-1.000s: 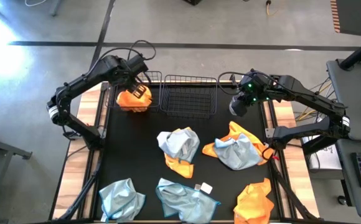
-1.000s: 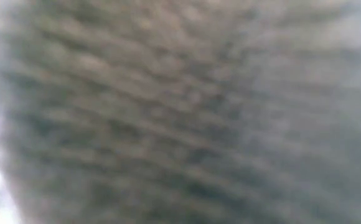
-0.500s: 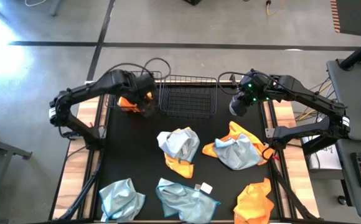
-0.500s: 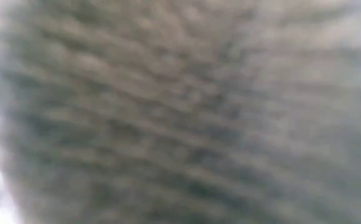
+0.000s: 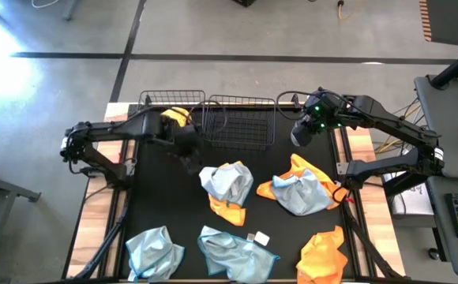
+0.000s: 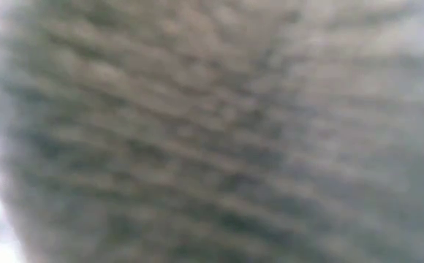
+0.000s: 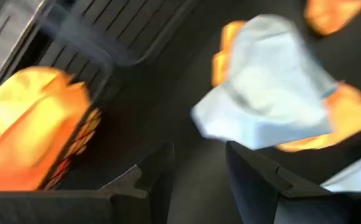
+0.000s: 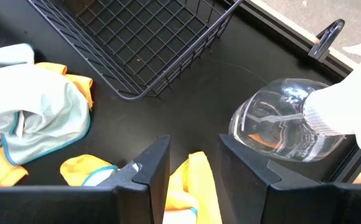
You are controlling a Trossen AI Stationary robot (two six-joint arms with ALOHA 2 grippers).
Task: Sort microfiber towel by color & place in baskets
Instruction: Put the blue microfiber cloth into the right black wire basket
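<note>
My left gripper [image 5: 189,158] hangs open and empty over the black mat, just near of the left basket [image 5: 152,100]. One orange towel [image 5: 174,117] lies bunched in that basket and shows through its wire wall [image 7: 37,124]. In the left wrist view my left gripper [image 7: 199,168] faces a pale blue towel [image 7: 271,93] lying on an orange one [image 5: 227,207]. The right basket [image 5: 239,122] holds nothing. My right gripper [image 5: 302,136] waits open beside it, above the far end of an orange towel [image 8: 190,180].
More towels lie on the mat: a blue and orange heap [image 5: 298,189], an orange one [image 5: 324,256], and two blue ones [image 5: 154,252] [image 5: 237,252] at the near edge. A clear spray bottle [image 8: 286,124] stands by the right gripper. The low view shows only a blurred grey surface.
My left gripper has drawn back from above the left basket toward the table's near edge and now points at the blue towel in the middle. The orange towel has stayed behind in the left basket. The right arm has kept still.
</note>
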